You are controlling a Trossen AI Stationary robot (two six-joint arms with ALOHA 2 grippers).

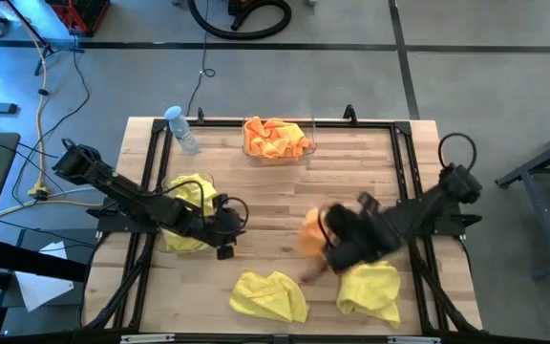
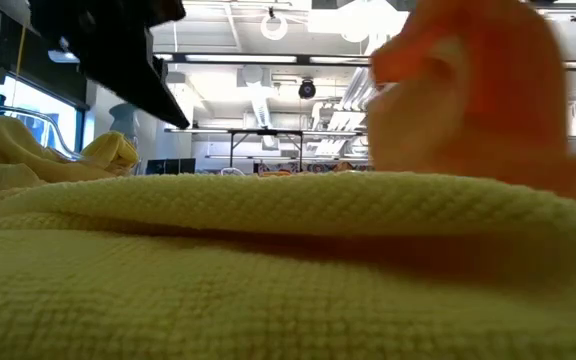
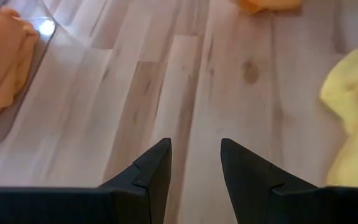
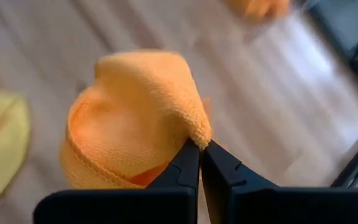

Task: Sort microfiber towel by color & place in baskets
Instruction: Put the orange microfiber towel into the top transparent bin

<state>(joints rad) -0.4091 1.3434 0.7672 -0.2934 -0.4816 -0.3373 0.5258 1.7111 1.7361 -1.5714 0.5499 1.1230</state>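
The table [image 1: 275, 268] is offering bare wood between both arms. The far basket [image 1: 306, 145] is holding orange towels, the left basket [image 1: 165, 239] yellow ones. Two yellow towels [image 1: 269, 294] are lying near the front edge. The right gripper [image 4: 199, 149] is pinching an orange towel [image 4: 135, 118] by one thin fold, lifted, it seems, though motion blurs it; that fold could slip out, or the hanging cloth could snag the basket wall. The left gripper [image 3: 194, 165] is hovering beside its basket, fingers narrowly parted, empty.
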